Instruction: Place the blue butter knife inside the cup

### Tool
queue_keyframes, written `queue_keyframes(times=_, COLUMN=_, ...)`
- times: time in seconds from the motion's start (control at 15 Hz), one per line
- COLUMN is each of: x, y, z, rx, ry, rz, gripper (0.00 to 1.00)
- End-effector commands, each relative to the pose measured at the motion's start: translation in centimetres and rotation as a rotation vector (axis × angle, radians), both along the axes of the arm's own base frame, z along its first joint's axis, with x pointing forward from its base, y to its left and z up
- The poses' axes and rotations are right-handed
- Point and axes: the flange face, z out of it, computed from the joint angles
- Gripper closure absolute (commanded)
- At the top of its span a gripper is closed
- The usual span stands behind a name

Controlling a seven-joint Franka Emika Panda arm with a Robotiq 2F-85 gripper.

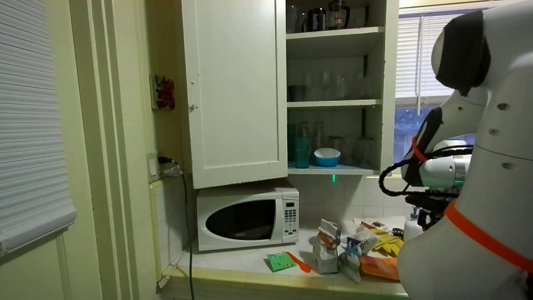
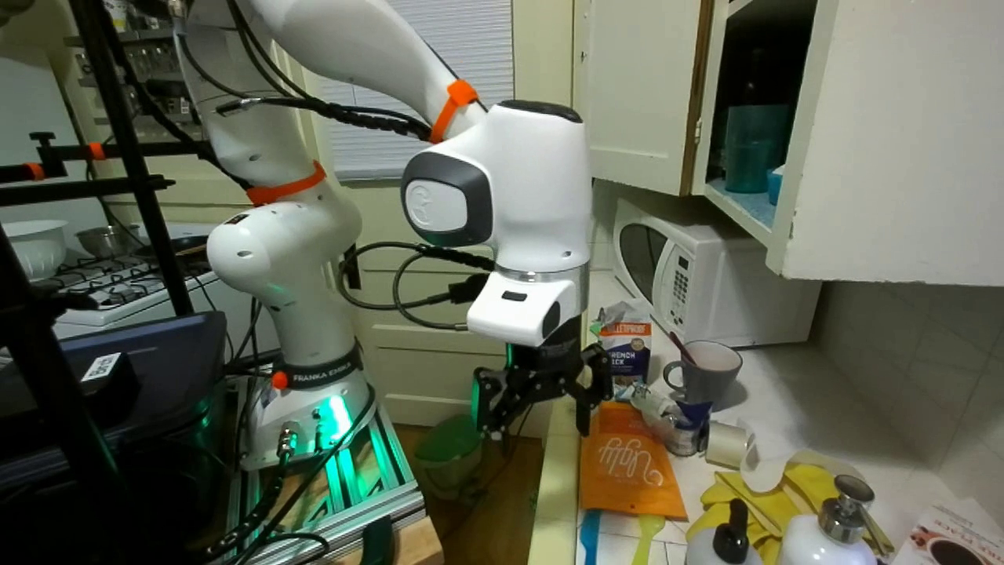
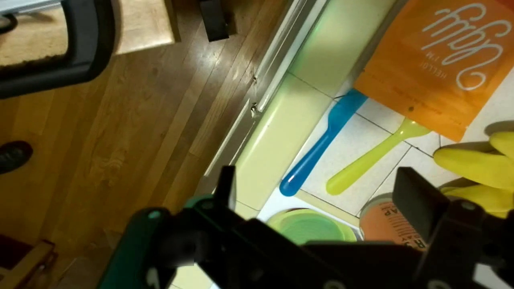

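The blue butter knife (image 3: 315, 154) lies flat on the white tiled counter, close to its yellow edge. Its blade end reaches the edge of an orange bag. It also shows in an exterior view (image 2: 590, 537). The cup is a grey mug (image 2: 712, 380) standing upright on the counter before the microwave, with a dark red stick leaning in it. The mug is out of the wrist view. My gripper (image 2: 541, 428) is open and empty, pointing down above the counter's edge. In the wrist view the gripper (image 3: 319, 173) has its fingers wide apart, with the knife's handle end appearing between them, below.
A yellow-green utensil (image 3: 371, 160) lies beside the knife. The orange bag (image 2: 631, 459), yellow gloves (image 2: 753, 498), a white pump bottle (image 2: 827, 541) and a Bulletproof bag (image 2: 626, 353) crowd the counter. The open cabinet door (image 1: 235, 91) hangs over the microwave (image 1: 247, 221).
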Motion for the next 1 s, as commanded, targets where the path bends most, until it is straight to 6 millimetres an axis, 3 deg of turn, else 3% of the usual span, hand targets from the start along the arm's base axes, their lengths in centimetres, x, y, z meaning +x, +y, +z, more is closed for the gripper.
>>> queue_keyframes(times=0.0, x=0.9, y=0.4, z=-0.2, rx=0.0, ry=0.008, rz=-0.012, gripper=0.0)
queue_keyframes(times=0.13, x=2.1, y=0.1, z=-1.0, rx=-0.03, ry=0.002, rz=-0.064, gripper=0.0)
queue_keyframes(times=0.33, x=1.5, y=-2.0, z=-3.8, rx=-0.098, ry=-0.021, rz=-0.167, gripper=0.0)
queue_keyframes(times=0.8, x=-2.4, y=-5.5, z=-12.0, rx=-0.155, ry=0.027, rz=-0.405, gripper=0.0)
queue_keyframes(times=0.87, x=-2.1, y=-4.2, z=-10.1, rx=-0.143, ry=-0.008, rz=-0.338, gripper=0.0)
queue_keyframes(times=0.93, x=-2.4, y=-4.5, z=-11.0, rx=-0.139, ry=0.011, rz=-0.36, gripper=0.0)
